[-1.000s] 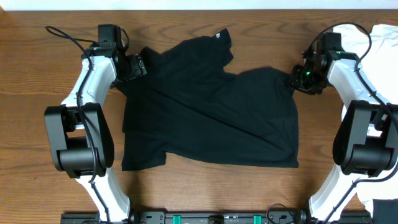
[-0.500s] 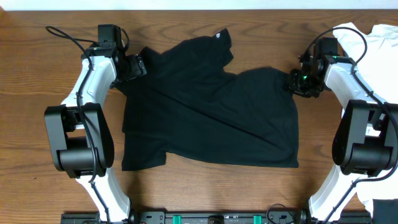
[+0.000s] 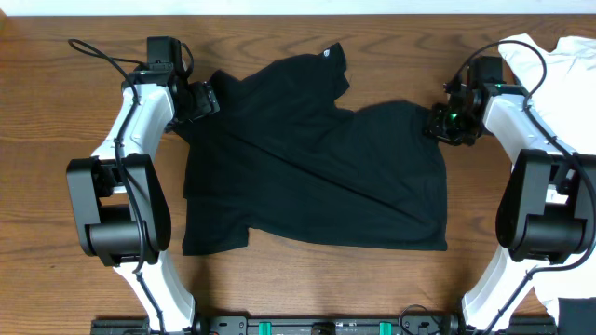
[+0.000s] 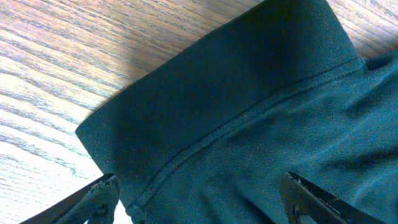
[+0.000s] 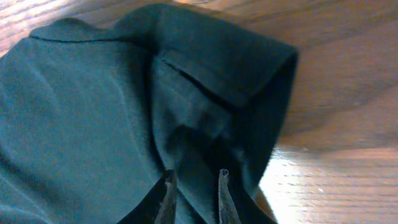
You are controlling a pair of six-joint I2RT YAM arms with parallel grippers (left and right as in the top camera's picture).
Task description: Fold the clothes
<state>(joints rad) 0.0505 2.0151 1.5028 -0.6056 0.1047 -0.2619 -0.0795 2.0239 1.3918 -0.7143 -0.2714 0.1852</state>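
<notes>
The clothes, a black shirt (image 3: 317, 167), lie spread and creased across the middle of the wooden table, with a small white print at the far edge (image 3: 328, 53). My left gripper (image 3: 207, 98) rests at the shirt's far-left sleeve. In the left wrist view it (image 4: 198, 180) stands open, its fingertips (image 4: 104, 186) wide apart on either side of the sleeve's hemmed edge (image 4: 205, 106). My right gripper (image 3: 438, 121) is at the far-right sleeve. The right wrist view shows it (image 5: 196, 177) drawn narrow, with its fingers still part open over the black sleeve (image 5: 236, 74).
A white shirt (image 3: 568, 65) lies bunched at the far right corner, behind the right arm. Bare wood (image 3: 56, 186) shows to the left of the shirt and along its near edge. The arm bases stand at the near left and near right.
My right gripper has slid a little left onto the sleeve and its jaws have drawn closer together over the fabric. The left arm and the shirt's body have not moved.
</notes>
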